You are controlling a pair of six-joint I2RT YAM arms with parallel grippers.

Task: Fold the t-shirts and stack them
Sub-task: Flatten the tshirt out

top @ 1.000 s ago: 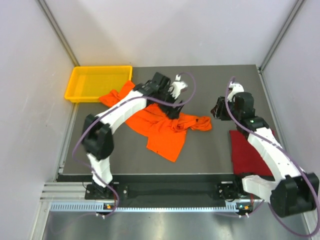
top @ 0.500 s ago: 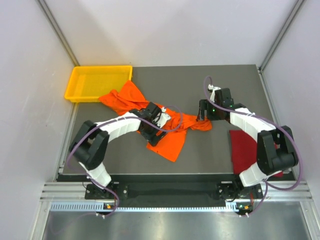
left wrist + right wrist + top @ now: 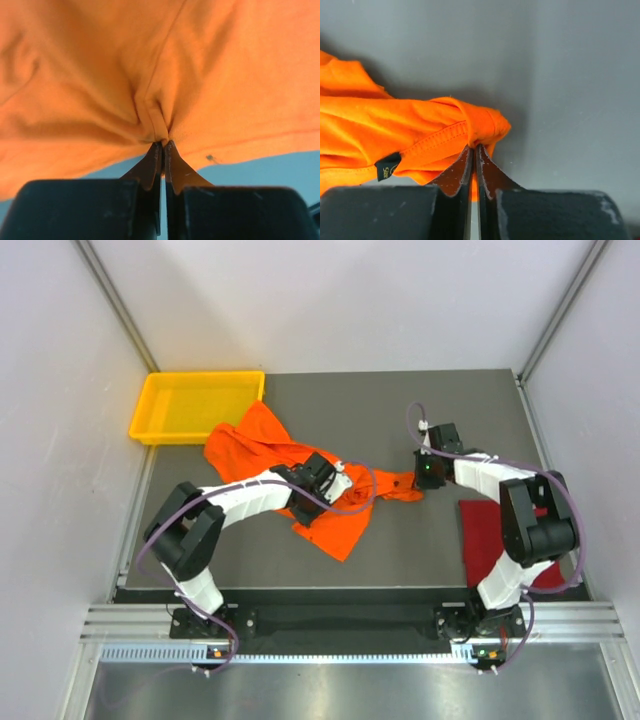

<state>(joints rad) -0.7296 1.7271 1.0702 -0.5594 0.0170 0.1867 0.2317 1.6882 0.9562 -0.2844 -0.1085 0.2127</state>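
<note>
The dark red t-shirt (image 3: 483, 540) lies at the table's (image 3: 420, 410) near right edge, partly under the right arm. Mid-table the orange t-shirt (image 3: 335, 528) sprawls crumpled. The left hand (image 3: 162, 145) pinches a fold of its body, the right hand (image 3: 474, 149) the hemmed edge at its right end. Light, limp cloth, it will likely sag and bunch; hems and corners offer the surest hold.

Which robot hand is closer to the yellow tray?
Left. The left hand pinches the orange shirt near its middle, down and right of the yellow tray. The right hand pinches the shirt's right end, farther from the tray.
</note>
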